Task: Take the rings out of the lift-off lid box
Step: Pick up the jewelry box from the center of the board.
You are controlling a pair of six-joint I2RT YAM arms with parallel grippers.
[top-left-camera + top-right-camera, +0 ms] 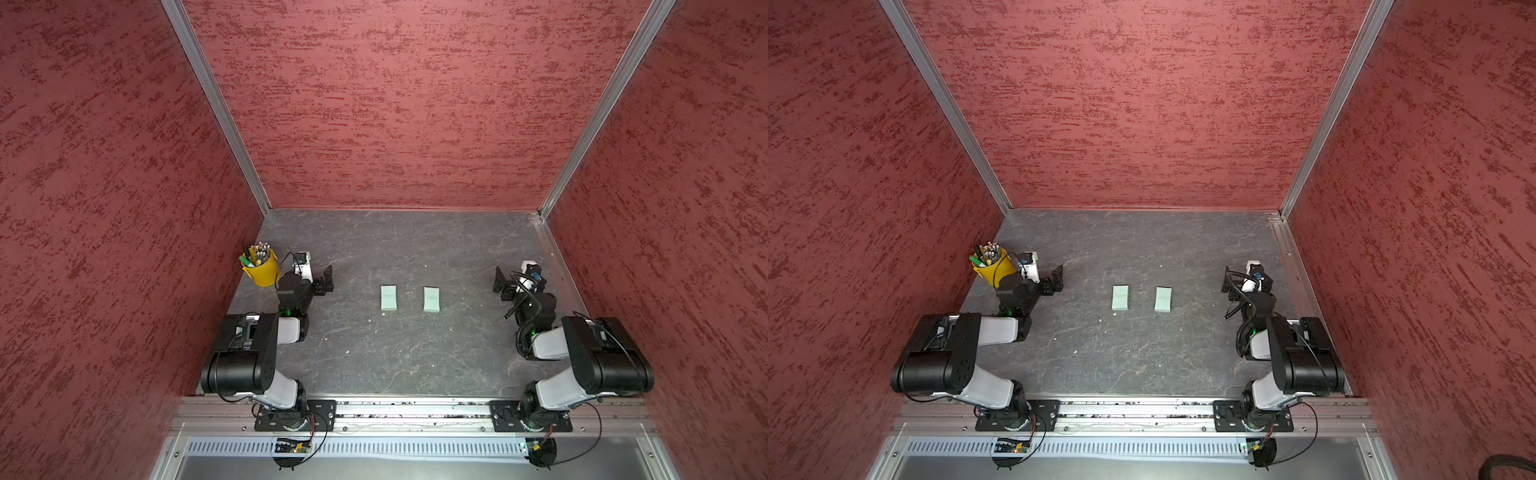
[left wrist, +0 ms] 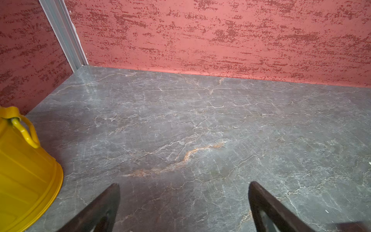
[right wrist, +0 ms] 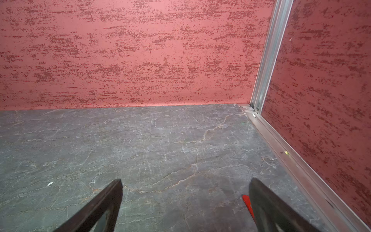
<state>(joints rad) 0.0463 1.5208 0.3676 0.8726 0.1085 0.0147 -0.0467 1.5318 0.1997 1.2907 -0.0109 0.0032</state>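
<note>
Two closed mint-green boxes lie side by side mid-table in both top views, one [image 1: 388, 297] [image 1: 1120, 297] on the left and one [image 1: 431, 299] [image 1: 1163, 299] on the right. I cannot tell which is the lift-off lid box. The rings are hidden. My left gripper [image 1: 326, 280] [image 2: 184, 183] stands open and empty well to the left of the boxes. My right gripper [image 1: 500, 284] [image 3: 186, 180] stands open and empty well to their right. Neither wrist view shows a box, only bare table [image 2: 190, 120] between the fingers.
A yellow bucket [image 1: 262, 268] [image 2: 24, 170] full of pens stands by the left wall, close to the left of the left gripper. Red walls enclose the table on three sides. An aluminium rail [image 3: 291, 160] runs along the right wall near the right gripper.
</note>
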